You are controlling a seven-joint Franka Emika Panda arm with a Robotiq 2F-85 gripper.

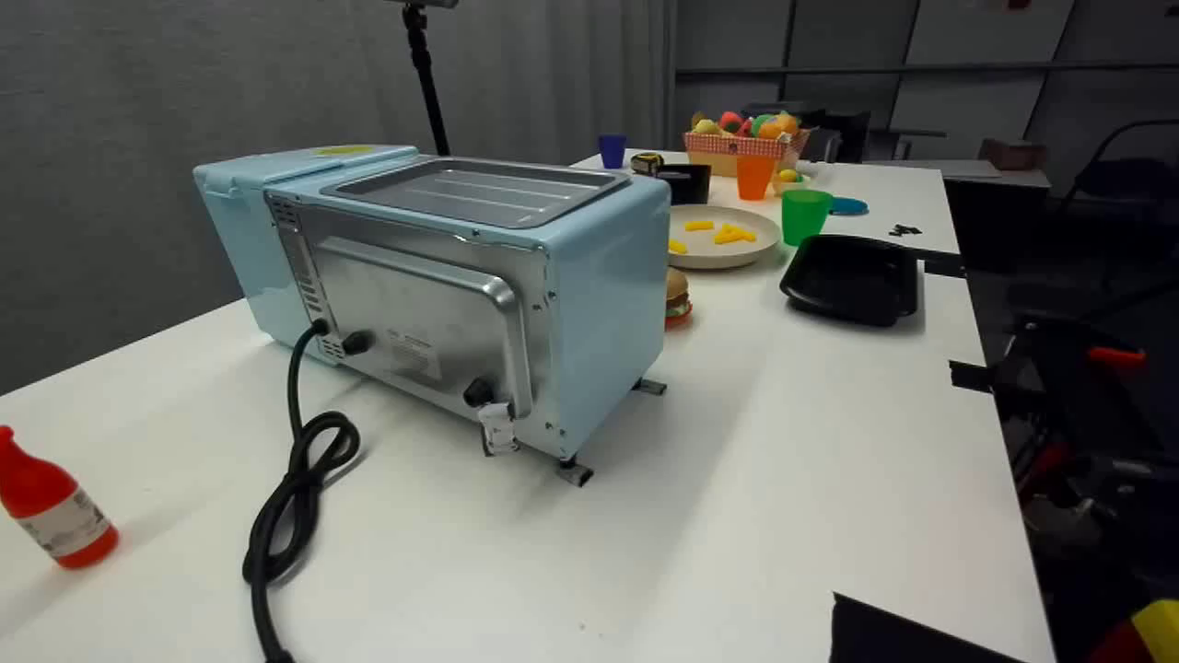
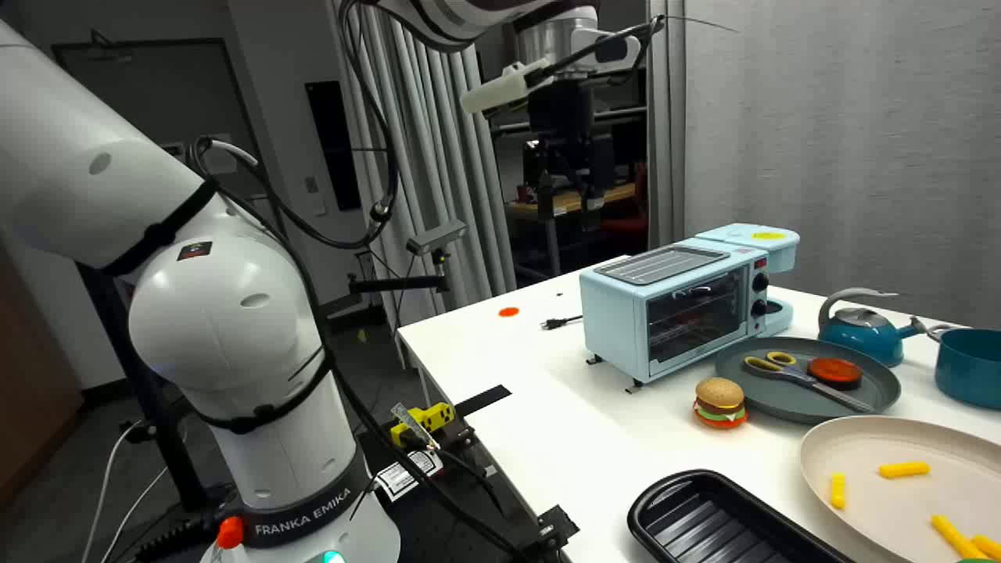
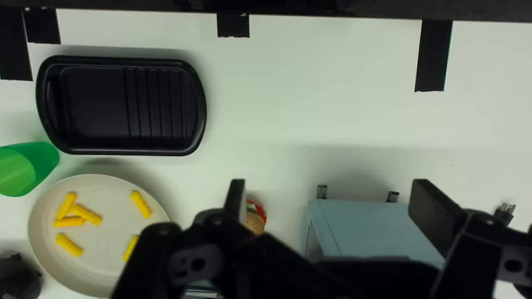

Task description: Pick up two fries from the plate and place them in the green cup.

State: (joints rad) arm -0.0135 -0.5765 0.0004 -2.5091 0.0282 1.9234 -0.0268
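Several yellow fries lie on the round whitish plate in all views: fries [image 3: 85,214] on the plate [image 3: 110,193] in the wrist view, and fries [image 2: 903,470] on the plate [image 2: 856,438] and fries [image 1: 734,234] on the plate [image 1: 718,262] in the exterior views. The bright green cup [image 1: 806,216] stands beside the plate; it also shows at the left edge of the wrist view [image 3: 45,162]. My gripper [image 2: 569,205] is raised high over the table, away from the plate. In the wrist view its fingers [image 3: 328,195] are wide apart with nothing between them.
A light blue toaster oven [image 2: 626,328] stands below the gripper. A toy burger [image 2: 719,403] and a black tray [image 3: 99,104] lie near the plate. A dark plate with scissors [image 2: 790,371], a kettle [image 2: 864,336], an orange cup [image 1: 755,175] and a red bottle [image 1: 55,506] also stand around.
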